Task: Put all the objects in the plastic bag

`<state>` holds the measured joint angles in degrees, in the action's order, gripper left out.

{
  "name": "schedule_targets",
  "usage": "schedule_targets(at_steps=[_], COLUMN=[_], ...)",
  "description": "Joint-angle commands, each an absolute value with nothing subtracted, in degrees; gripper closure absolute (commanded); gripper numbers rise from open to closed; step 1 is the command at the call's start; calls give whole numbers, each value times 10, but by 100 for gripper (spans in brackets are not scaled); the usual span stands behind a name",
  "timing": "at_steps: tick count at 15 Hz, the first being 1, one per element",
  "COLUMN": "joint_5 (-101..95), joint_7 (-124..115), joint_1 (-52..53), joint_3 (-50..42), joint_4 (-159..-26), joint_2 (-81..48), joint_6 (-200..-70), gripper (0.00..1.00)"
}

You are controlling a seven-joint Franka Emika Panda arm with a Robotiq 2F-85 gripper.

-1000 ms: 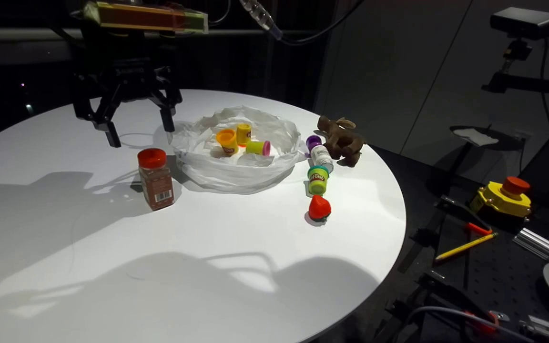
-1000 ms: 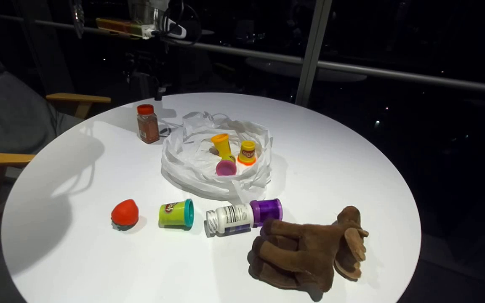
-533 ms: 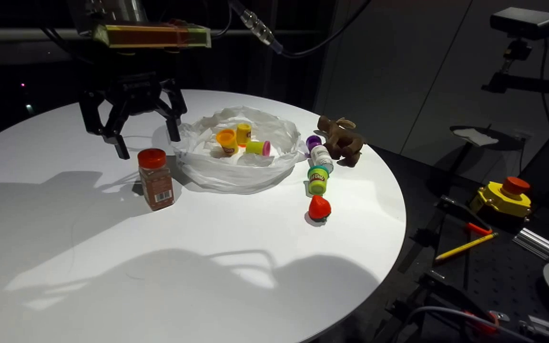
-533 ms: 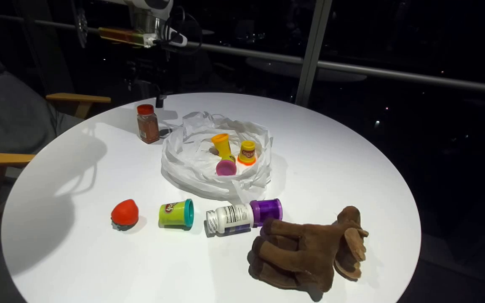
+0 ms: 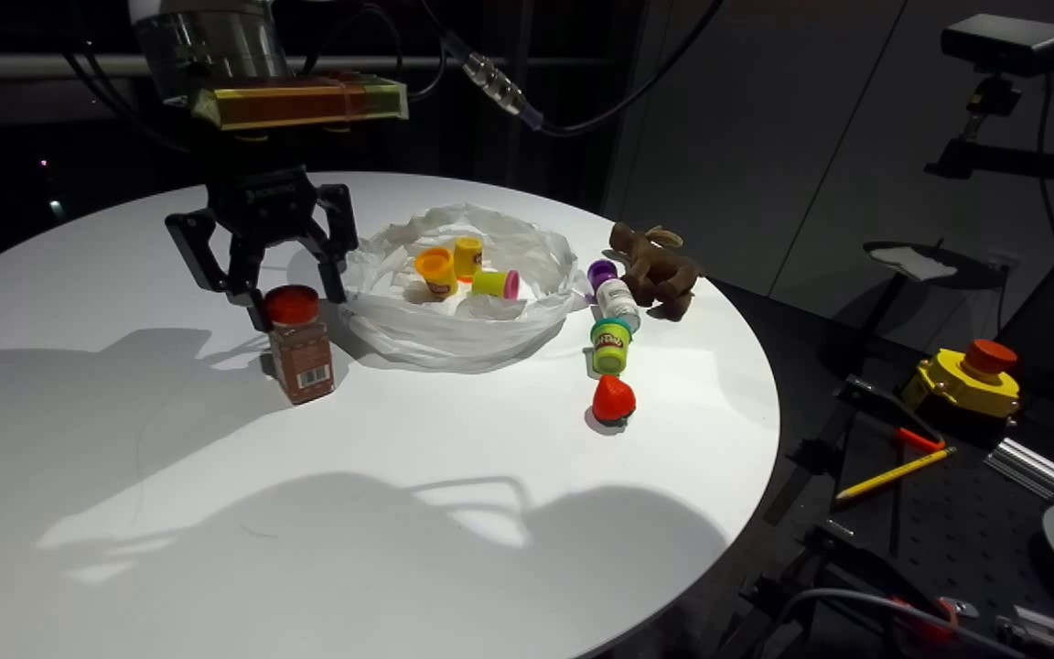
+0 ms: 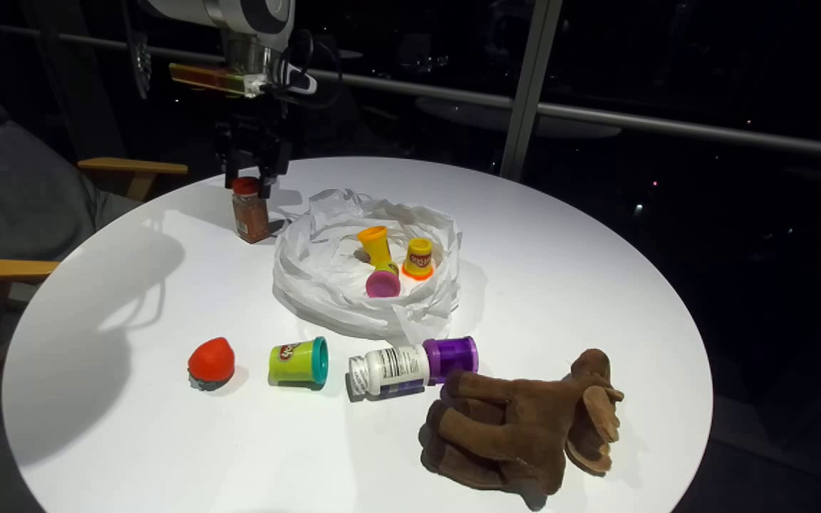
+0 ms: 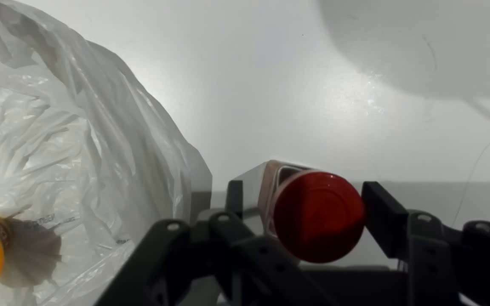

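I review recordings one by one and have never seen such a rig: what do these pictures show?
The machine is a single robot arm ending in a two-fingered gripper, operated by a person. Both exterior views look in from different places outside the robot; the wrist view comes from the arm itself, looking down past the fingers.

On the round white table sits a whitish plastic bag, spread open like a bowl, with three small tubs inside. Outside it lie a red strawberry-like toy, a green tub, a white bottle, a purple tub and a brown plush toy. Beside the bag stands a jar with a red lid.

Nothing appears to be held: the fingers stand on either side of the lid, and the wrist view shows a gap at one of them.
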<state>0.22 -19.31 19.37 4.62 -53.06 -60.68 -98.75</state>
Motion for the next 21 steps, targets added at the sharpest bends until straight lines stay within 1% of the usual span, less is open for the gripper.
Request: schedule_targets(at_steps=[1, 3, 4, 5, 8, 15, 21], joint_5=[-7, -8, -9, -8, -4, -32, -23], joint_7=[-198, -201, -203, -202, -188, -175, -138], joint_1=[201, 202, 203, 201, 193, 169, 142], joint_3=[40, 40, 39, 40, 44, 14, 16], joint_4=[-529, -528, -528, -531, -546, -577, -618], joint_2=[-608, -610, -607, -602, -570, -474, -485], joint_6=[-1003, -1006, -1003, -1002, -998, -996, -1000], gripper=[62, 77, 81, 80, 80, 80, 80])
